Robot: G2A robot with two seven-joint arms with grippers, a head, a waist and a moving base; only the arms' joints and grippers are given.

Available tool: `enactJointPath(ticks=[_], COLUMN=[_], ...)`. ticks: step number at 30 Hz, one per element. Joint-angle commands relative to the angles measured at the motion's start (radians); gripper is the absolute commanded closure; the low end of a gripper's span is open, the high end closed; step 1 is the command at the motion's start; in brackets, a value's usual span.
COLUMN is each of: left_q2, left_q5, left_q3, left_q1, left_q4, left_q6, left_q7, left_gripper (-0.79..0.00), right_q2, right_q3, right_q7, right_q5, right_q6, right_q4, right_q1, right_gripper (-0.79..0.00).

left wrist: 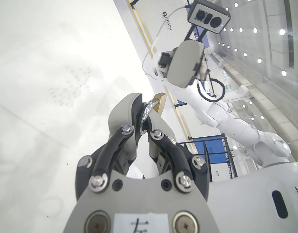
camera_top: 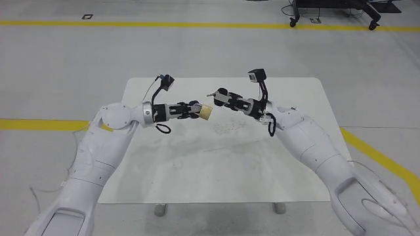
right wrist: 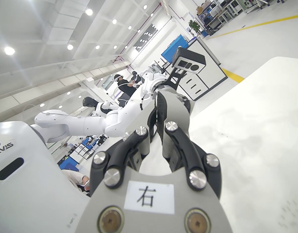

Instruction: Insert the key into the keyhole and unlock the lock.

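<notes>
Lock (camera_top: pixel 206 112) (left wrist: pixel 160 103): a small brass-coloured body with a bright silver shackle (left wrist: pixel 149 109), held in the air above the white table (camera_top: pixel 216 170) (left wrist: pixel 42 49) (right wrist: pixel 248 122). The left gripper (camera_top: pixel 199 110) (left wrist: pixel 145 109) is clamped narrowly on the shackle, whose metal sits between the ribbed black pads. The brass body projects past the fingertips, toward the opposite arm.

The right gripper (camera_top: pixel 218 96) (right wrist: pixel 156 105) faces it, fingers pressed together. In the top view it pinches the key (camera_top: pixel 210 94), a thin pale sliver at its tip, too small for further detail. Key and lock lie close together but apart, the lock a little nearer the table's front edge.

Both grippers hang over the far middle of the table, inside its rounded rear corners. The white top extends wide toward the near edge and to either side of the arms. Faint grey scuff marks (camera_top: pixel 230 126) (left wrist: pixel 68 86) lie on the surface near the right gripper. Beyond the table's far edge is pale floor crossed by a yellow line (camera_top: pixel 197 24).
</notes>
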Motion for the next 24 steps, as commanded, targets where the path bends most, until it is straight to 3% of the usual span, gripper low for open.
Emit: enactJointPath(ticks=[1, 5, 11, 24], left_q2=[0.001, 0.003, 0.004, 0.000], left_q5=[0.016, 0.052, -0.022, -0.059], left_q3=[0.000, 0.007, -0.009, 0.024], left_q1=[-0.007, -0.012, -0.010, -0.024], left_q4=[0.009, 0.007, 0.031, 0.039], left_q6=[0.000, 0.000, 0.017, 0.010], left_q7=[0.007, 0.026, 0.028, -0.047], left_gripper=[0.000, 0.000, 0.000, 0.000], right_q2=[-0.015, -0.042, -0.063, -0.045], right_q3=[0.001, 0.002, 0.000, 0.161], right_q7=[-0.008, 0.023, 0.037, 0.037], right_q5=[-0.020, -0.032, -0.060, -0.072], right_q6=[0.000, 0.000, 0.000, 0.000], right_q4=[0.012, 0.028, 0.028, -0.020], right_q1=[0.001, 0.002, -0.008, -0.041], right_gripper=[0.000, 0.000, 0.000, 0.000])
